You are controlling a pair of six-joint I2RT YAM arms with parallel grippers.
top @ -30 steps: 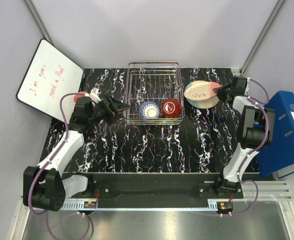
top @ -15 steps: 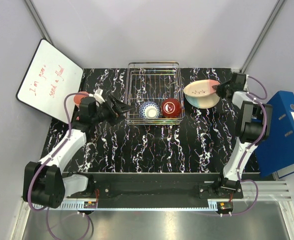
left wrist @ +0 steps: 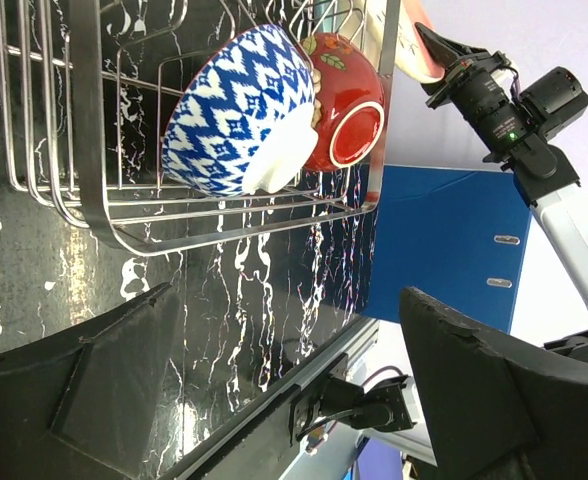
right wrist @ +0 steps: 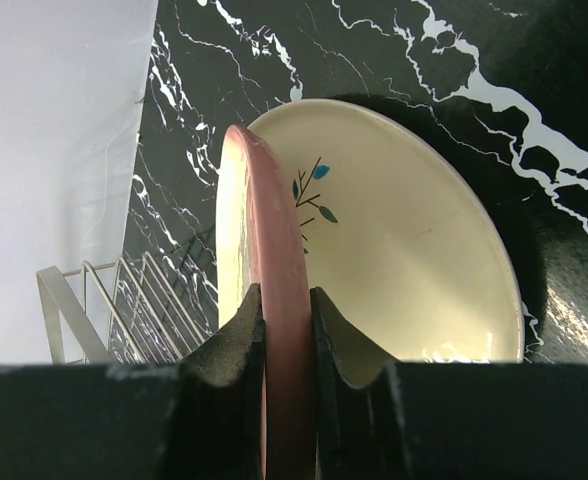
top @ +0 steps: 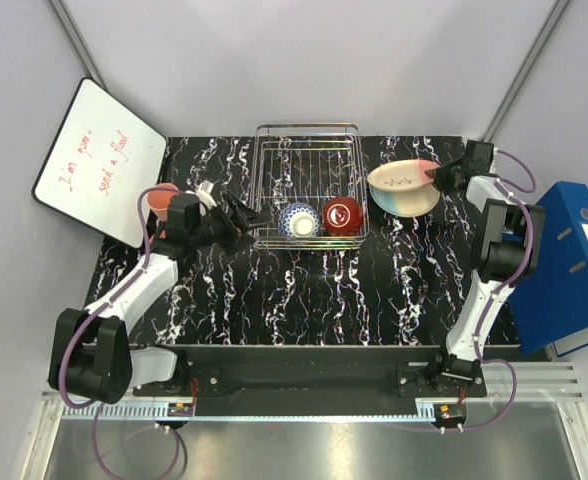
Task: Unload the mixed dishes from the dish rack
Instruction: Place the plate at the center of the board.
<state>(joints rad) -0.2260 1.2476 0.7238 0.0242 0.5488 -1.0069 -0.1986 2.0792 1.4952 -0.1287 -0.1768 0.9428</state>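
The dish rack (top: 307, 150) stands at the back middle of the table. In its front row lie a blue-white patterned bowl (top: 299, 220) and a glossy red bowl (top: 342, 215), both tipped on their sides (left wrist: 239, 110) (left wrist: 349, 105). My left gripper (top: 246, 217) is open just outside the rack's front left corner, with nothing between its fingers (left wrist: 289, 300). Right of the rack, my right gripper (top: 437, 179) is shut on the rim of the pink-edged plate (right wrist: 274, 290). That plate hangs tilted over a cream plate (right wrist: 404, 260) lying on the table (top: 410, 206).
A salmon-pink cup (top: 160, 199) stands behind my left arm near the whiteboard (top: 99, 160). A blue binder (top: 574, 260) lies off the table's right edge. Grey walls close the back and sides.
The left arm has crept right, its gripper staying open at the rack's corner. The right gripper has shifted slightly back and left, keeping the pink-edged plate tilted over the lying plate.
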